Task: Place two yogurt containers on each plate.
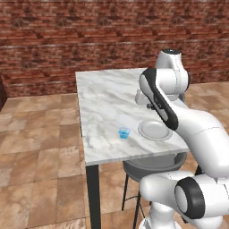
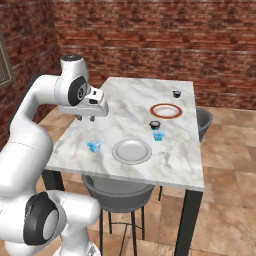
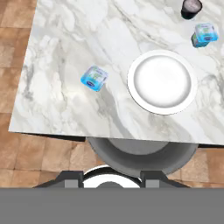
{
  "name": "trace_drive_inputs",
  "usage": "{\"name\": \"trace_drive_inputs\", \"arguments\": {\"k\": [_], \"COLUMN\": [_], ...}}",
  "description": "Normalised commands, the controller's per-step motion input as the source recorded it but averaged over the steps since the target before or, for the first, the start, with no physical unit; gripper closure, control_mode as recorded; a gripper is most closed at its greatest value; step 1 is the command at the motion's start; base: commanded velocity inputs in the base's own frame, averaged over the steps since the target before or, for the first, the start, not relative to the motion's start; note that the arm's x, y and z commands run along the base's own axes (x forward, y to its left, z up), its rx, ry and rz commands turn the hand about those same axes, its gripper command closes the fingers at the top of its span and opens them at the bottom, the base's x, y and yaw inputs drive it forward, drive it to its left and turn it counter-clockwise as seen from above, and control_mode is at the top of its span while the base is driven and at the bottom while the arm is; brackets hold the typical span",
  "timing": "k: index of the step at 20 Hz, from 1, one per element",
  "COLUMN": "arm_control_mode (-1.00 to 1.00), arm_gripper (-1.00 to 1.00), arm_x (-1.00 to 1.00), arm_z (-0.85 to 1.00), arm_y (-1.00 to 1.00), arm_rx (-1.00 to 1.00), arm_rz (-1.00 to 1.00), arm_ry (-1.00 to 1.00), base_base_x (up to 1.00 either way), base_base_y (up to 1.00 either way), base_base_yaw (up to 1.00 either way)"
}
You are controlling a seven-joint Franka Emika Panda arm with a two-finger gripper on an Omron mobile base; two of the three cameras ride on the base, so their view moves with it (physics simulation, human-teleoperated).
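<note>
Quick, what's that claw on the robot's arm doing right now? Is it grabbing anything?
Gripper: open and empty, hanging above the marble table, with no yogurt cup between its fingers.

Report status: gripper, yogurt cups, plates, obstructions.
Gripper open, empty, above marble table. Four small yogurt cups on table, none plated. Pale grey round plate and red-rimmed white plate bare. Nothing blocking.

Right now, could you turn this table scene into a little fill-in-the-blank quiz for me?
1. Both plates hold ____ cups.
2. The grey plate lies at the table edge above a ____.
3. The red-rimmed plate has a ____ middle.
4. The table top looks like ____.

Answers: no; stool; white; marble
</note>
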Motion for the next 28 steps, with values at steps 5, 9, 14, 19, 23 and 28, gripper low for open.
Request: {"name": "trace_drive_inputs", "arguments": {"k": [5, 9, 14, 19, 23, 28], "arm_control_mode": [-1.0, -1.0, -1.0, -1.0, -1.0, -1.0], "arm_gripper": [-1.0, -1.0, -1.0, -1.0, -1.0, -1.0], "arm_x": [0.02, 0.19, 0.25, 0.31, 0.33, 0.22], "arm_z": [-0.03, -0.28, -0.58, -0.6, -0.51, -0.44], "arm_y": [0.03, 0.25, 0.37, 0.2, 0.06, 0.01], "arm_rx": [0.0, -0.05, -0.13, -0.04, 0.0, 0.0], "arm_rz": [-0.12, -0.38, -0.42, -0.29, -0.25, -0.21], "arm_ry": [0.01, 0.07, 0.22, 0.21, 0.02, 0.0], "base_base_x": [0.0, 0.0, 0.0, 0.0, 0.0, 0.0], "base_base_y": [0.0, 0.0, 0.0, 0.0, 0.0, 0.0], "base_base_yaw": [0.0, 0.0, 0.0, 0.0, 0.0, 0.0]}}
